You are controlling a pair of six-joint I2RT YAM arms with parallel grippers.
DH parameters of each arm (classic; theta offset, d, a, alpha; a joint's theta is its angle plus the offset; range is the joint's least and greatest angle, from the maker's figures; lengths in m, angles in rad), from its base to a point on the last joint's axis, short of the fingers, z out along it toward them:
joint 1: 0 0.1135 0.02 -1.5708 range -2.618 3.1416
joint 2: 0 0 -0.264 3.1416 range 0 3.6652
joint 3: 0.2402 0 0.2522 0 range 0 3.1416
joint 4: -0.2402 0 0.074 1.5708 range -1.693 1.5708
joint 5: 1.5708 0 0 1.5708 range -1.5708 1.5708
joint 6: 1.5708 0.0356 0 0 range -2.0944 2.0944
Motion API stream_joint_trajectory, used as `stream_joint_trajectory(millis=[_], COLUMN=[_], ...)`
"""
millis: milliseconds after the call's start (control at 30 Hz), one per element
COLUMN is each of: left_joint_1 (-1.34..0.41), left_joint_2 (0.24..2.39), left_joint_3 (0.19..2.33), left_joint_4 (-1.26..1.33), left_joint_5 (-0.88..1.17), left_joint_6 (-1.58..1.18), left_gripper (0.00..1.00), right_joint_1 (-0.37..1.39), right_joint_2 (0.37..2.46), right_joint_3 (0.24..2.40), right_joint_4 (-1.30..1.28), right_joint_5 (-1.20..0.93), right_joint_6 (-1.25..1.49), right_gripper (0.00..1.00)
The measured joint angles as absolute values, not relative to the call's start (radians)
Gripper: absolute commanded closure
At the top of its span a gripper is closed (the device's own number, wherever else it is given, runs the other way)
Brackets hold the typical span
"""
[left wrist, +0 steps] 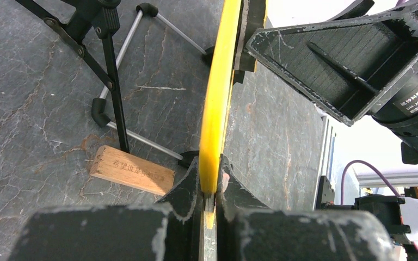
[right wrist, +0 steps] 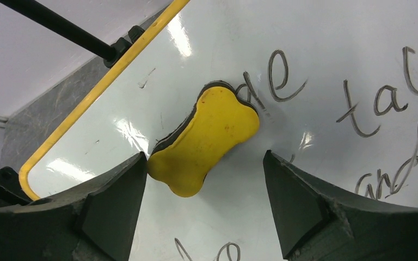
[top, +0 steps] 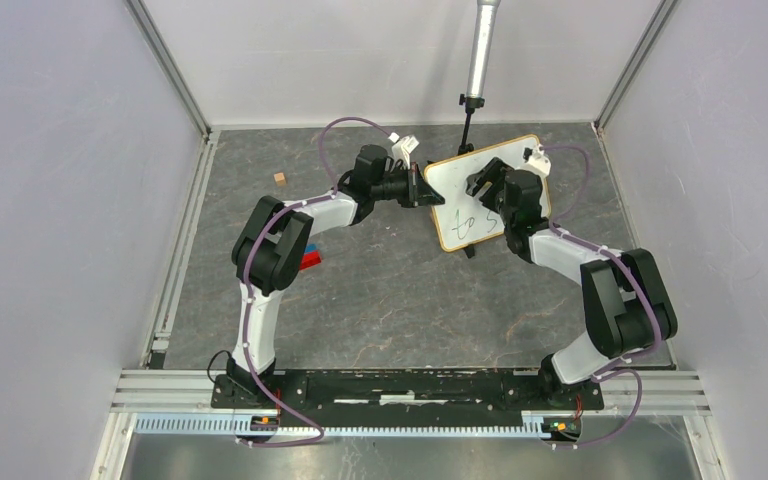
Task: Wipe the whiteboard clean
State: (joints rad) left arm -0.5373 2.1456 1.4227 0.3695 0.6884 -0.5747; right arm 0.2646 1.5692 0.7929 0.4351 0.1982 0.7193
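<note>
The whiteboard (top: 460, 215) stands tilted at the back middle, yellow-framed, with dark handwriting (right wrist: 381, 98) on it. My left gripper (top: 425, 188) is shut on its left edge; the left wrist view shows the yellow frame (left wrist: 217, 98) pinched edge-on between the jaws of that gripper (left wrist: 211, 179). My right gripper (top: 487, 178) is over the board face and open. In the right wrist view a yellow bone-shaped eraser (right wrist: 207, 138) lies on the whiteboard (right wrist: 315, 54) between the spread fingers of the right gripper (right wrist: 204, 157), touching the left finger. The eraser is hidden in the top view.
A black tripod stand (top: 468, 120) rises just behind the board, its legs (left wrist: 111, 65) on the floor beside it. A small wooden block (left wrist: 132, 169) lies near them. Red and blue blocks (top: 310, 258) lie under my left arm. Grey walls enclose the table.
</note>
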Motion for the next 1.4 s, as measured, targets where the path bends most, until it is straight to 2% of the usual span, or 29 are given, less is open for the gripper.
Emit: stream_joint_trajectory(millis=[67, 267, 400, 500, 633, 733, 933, 1133, 1400], left_joint_1=[-0.538, -0.541, -0.541, -0.541, -0.541, -0.541, -0.539, -0.539, -0.541], left_joint_2=[2.146, 2.146, 2.146, 2.146, 2.146, 2.146, 2.146, 2.146, 2.146], left_joint_3=[1.425, 1.428, 1.428, 1.429, 1.430, 1.432, 1.436, 1.442, 1.447], left_joint_4=[0.368, 0.363, 0.360, 0.356, 0.352, 0.345, 0.327, 0.318, 0.311], left_joint_5=[0.688, 0.683, 0.683, 0.681, 0.680, 0.679, 0.676, 0.675, 0.678], left_joint_6=[-0.574, -0.565, -0.563, -0.563, -0.563, -0.563, -0.563, -0.562, -0.559], left_gripper=[0.98, 0.98, 0.98, 0.98, 0.98, 0.98, 0.98, 0.98, 0.98], right_joint_1=[0.265, 0.263, 0.261, 0.260, 0.257, 0.263, 0.323, 0.362, 0.245], right_joint_2=[1.569, 1.578, 1.605, 1.619, 1.621, 1.622, 1.646, 1.660, 1.665], right_joint_3=[0.793, 0.840, 0.870, 0.885, 0.888, 0.892, 0.931, 0.942, 0.928], right_joint_4=[0.435, 0.426, 0.425, 0.415, 0.408, 0.408, 0.436, 0.482, 0.509], right_joint_5=[0.204, 0.204, 0.201, 0.197, 0.191, 0.189, 0.212, 0.239, 0.184], right_joint_6=[0.704, 0.655, 0.632, 0.613, 0.590, 0.566, 0.486, 0.411, 0.409], right_gripper=[0.24, 0.35, 0.37, 0.50, 0.74, 0.81, 0.85, 0.84, 0.82])
